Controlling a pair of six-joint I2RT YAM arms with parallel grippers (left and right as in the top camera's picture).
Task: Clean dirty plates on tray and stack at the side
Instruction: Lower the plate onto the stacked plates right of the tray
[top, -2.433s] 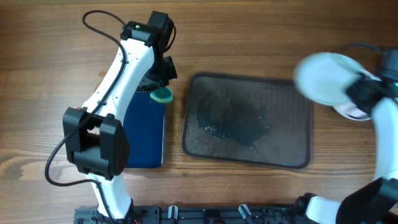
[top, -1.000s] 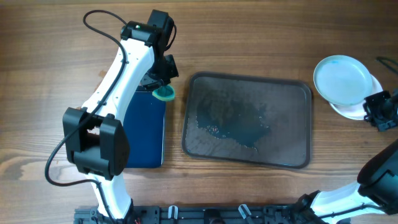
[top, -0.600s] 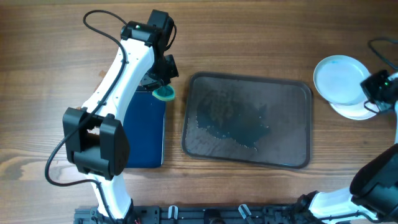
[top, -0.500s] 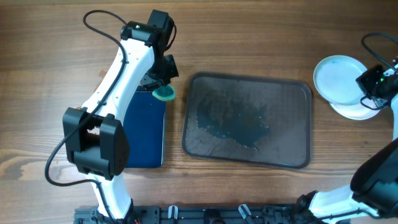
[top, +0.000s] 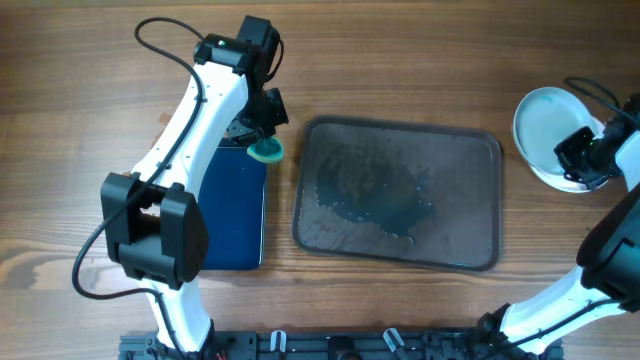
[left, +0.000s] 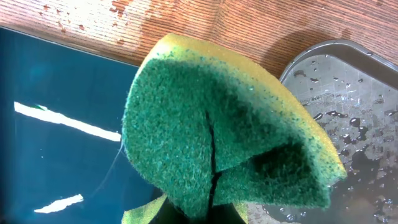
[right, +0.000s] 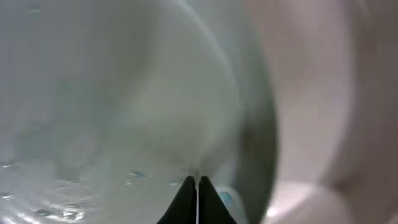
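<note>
The dark grey tray (top: 330, 240) lies mid-table, wet and with no plate on it; its corner shows in the left wrist view (left: 348, 74). White plates (top: 545, 120) are stacked on the wood to its right, and a lower plate's rim (top: 558, 184) peeks out below. My right gripper (top: 580, 155) is shut, its tips (right: 197, 180) against the top plate's inner face (right: 112, 93) near a blue smear. My left gripper (top: 262, 140) is shut on a green-and-yellow sponge (top: 264, 151), (left: 217, 130), between the tray and the blue tray.
A smaller dark-blue tray (top: 230, 215), (left: 56, 99) lies left of the grey tray, under the left arm. Water drops lie on the grey tray's middle (top: 375, 195). A black cable (top: 150, 40) loops at the back left.
The right gripper set the plate on the stack, drew away to the right, then came back onto it shut. The top plate has shifted slightly right. The left arm has not moved.
</note>
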